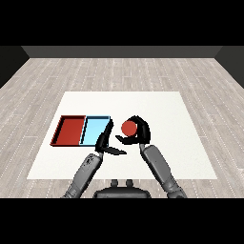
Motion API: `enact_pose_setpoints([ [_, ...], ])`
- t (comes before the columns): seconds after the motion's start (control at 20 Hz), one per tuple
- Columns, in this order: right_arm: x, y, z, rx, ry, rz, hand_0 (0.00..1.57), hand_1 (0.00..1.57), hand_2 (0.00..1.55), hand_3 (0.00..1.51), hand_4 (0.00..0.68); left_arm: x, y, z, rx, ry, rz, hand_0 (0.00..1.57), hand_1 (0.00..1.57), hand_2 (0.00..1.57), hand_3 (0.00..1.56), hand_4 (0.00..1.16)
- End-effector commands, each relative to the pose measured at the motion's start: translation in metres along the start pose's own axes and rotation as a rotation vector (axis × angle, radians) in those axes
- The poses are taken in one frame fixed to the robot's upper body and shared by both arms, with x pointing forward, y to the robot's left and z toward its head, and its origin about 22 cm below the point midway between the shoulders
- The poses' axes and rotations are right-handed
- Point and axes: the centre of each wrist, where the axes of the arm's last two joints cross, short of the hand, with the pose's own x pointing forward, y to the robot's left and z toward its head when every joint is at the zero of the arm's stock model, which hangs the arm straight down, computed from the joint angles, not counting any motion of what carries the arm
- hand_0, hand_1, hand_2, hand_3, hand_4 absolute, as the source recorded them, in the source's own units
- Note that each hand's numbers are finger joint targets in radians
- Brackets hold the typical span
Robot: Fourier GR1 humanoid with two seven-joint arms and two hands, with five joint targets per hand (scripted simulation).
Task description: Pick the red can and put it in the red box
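The red can (128,127) shows its round top near the middle of the white table (162,109), just right of the trays. My right hand (139,133) is curled round it, fingers arching over its right side and thumb below. The red tray (70,130) lies at the left, and the light blue tray (95,129) adjoins it on the right. My left hand (106,141) sits at the blue tray's right edge, fingers straight and pointing away from me, thumb sticking out to the right, holding nothing.
Grey wood flooring surrounds the table. White table surface extends to the right of the can and beyond the trays toward the far edge.
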Motion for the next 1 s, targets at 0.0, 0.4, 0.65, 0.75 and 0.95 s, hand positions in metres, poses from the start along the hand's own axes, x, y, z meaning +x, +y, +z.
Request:
enact_pose_setpoints([
  [0.0,0.002,0.003,0.008,0.003,-0.018,0.013,1.46,1.46,1.43,1.39,0.652,0.014,-0.011,-0.013,-0.002,0.015,0.014,0.00,0.00,0.00,0.00,0.00],
  [0.4,-0.005,0.039,0.008,0.033,-0.019,-0.036,1.46,1.46,1.44,1.39,0.671,-0.002,-0.015,-0.008,-0.009,0.029,0.063,0.00,0.00,0.00,0.00,0.00],
  [0.65,-0.003,0.032,0.010,0.038,0.007,-0.101,1.47,1.47,1.43,1.40,0.644,-0.002,-0.028,-0.013,-0.025,0.012,0.057,0.00,0.00,0.00,0.00,0.00],
  [0.75,0.005,0.018,0.017,0.035,-0.018,-0.088,1.50,1.50,1.44,1.40,0.640,-0.011,-0.045,-0.010,-0.048,0.024,0.064,0.00,0.00,0.00,0.00,0.00],
  [0.95,0.023,0.035,-0.006,0.054,-0.027,-0.133,1.51,1.51,1.45,1.42,0.652,-0.016,-0.030,-0.032,-0.035,0.042,0.095,0.00,0.00,0.00,0.00,0.00],
])
